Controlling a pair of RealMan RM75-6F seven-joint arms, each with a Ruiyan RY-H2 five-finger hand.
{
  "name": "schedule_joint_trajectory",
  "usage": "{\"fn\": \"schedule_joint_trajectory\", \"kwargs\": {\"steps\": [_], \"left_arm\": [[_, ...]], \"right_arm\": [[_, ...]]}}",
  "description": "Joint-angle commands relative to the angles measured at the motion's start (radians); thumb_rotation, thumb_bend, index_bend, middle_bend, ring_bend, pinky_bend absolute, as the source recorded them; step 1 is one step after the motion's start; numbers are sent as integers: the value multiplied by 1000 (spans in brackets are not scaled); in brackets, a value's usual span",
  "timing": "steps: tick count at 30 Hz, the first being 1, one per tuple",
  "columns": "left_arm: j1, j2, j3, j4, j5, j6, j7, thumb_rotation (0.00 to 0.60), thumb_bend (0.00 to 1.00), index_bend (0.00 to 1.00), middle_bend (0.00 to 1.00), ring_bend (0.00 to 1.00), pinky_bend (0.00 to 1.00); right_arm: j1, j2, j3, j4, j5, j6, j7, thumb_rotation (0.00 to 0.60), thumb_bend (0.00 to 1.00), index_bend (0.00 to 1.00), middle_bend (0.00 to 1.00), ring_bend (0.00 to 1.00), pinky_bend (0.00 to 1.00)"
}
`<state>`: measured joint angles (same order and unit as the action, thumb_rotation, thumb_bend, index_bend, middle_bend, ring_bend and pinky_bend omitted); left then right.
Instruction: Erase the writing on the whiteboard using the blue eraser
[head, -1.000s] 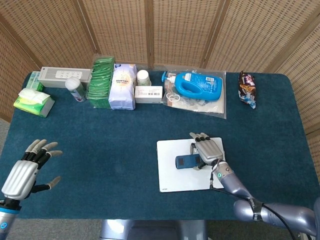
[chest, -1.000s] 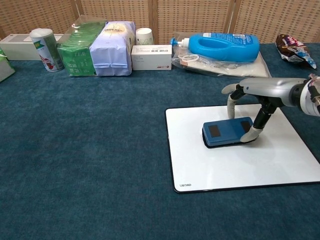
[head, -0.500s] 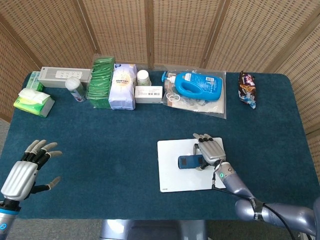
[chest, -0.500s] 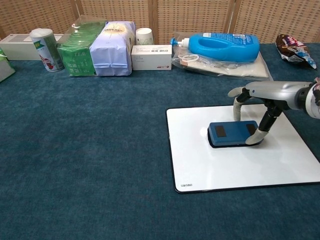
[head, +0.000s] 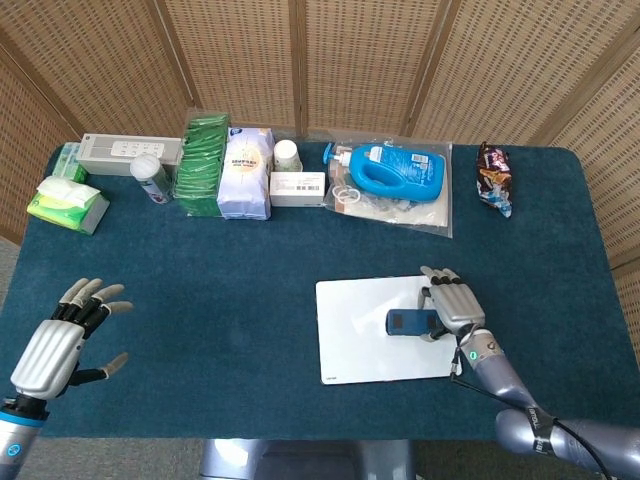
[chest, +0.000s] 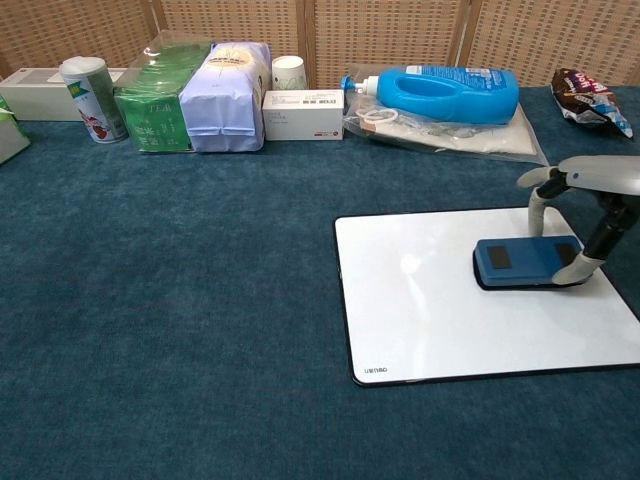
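The white whiteboard (head: 360, 340) (chest: 440, 320) lies flat on the blue cloth, and I see no writing on its bare surface. The blue eraser (head: 408, 322) (chest: 522, 262) sits on the board near its right edge. My right hand (head: 452, 307) (chest: 590, 215) grips the eraser's right end from above, fingers down on either side. My left hand (head: 62, 342) hovers over the near left of the table with fingers spread and nothing in it; the chest view does not show it.
Along the far edge stand a grey box (head: 128, 152), a can (head: 150, 178), green packets (head: 203, 165), a white bag (head: 245, 172), a small box (head: 297, 187), a blue detergent bottle (head: 398, 168) and a snack bag (head: 494, 177). Green tissues (head: 68, 203) lie far left.
My right hand has slid the eraser to the right across the whiteboard, from its middle to near the right edge. The left hand has barely shifted.
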<state>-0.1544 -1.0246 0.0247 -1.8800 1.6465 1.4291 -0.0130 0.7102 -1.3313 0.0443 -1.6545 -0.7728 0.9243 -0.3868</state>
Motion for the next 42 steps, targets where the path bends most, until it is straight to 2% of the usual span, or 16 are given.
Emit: {"fn": "schedule_joint_trajectory", "kwargs": {"steps": [1, 9, 18, 21, 26, 31, 36, 42], "left_arm": [[-1, -1, 0, 0, 0, -1, 1, 600, 294, 261, 175, 9, 0], [-1, -8, 0, -1, 1, 0, 4, 600, 294, 262, 175, 9, 0], [15, -3, 5, 6, -7, 19, -8, 600, 294, 261, 174, 9, 0], [20, -2, 9, 12, -8, 23, -14, 600, 295, 262, 174, 10, 0], [27, -2, 9, 21, -19, 27, -25, 600, 295, 261, 174, 10, 0], [27, -2, 6, 24, -27, 25, -24, 600, 293, 261, 174, 9, 0], [26, 3, -2, 17, -43, 22, -10, 600, 295, 262, 174, 9, 0], [31, 0, -11, 16, -74, 22, 33, 600, 294, 262, 173, 9, 0]], "right_arm": [[-25, 37, -2, -17, -8, 27, 15, 600, 147, 564, 54, 0, 0], [-61, 99, 27, -63, -55, 75, 63, 600, 147, 563, 54, 0, 0], [-58, 97, 52, -48, -73, 68, 71, 600, 145, 549, 51, 0, 0], [-53, 80, 54, -19, -74, 67, 56, 600, 142, 478, 44, 0, 0], [-51, 63, 56, 20, -76, 70, 39, 600, 146, 231, 0, 0, 0], [-60, 66, 62, 31, -89, 69, 55, 600, 144, 84, 0, 0, 0], [-86, 86, 73, 34, -118, 94, 93, 600, 148, 57, 0, 0, 0], [-135, 98, 83, 28, -200, 170, 153, 600, 170, 99, 0, 0, 0]]}}
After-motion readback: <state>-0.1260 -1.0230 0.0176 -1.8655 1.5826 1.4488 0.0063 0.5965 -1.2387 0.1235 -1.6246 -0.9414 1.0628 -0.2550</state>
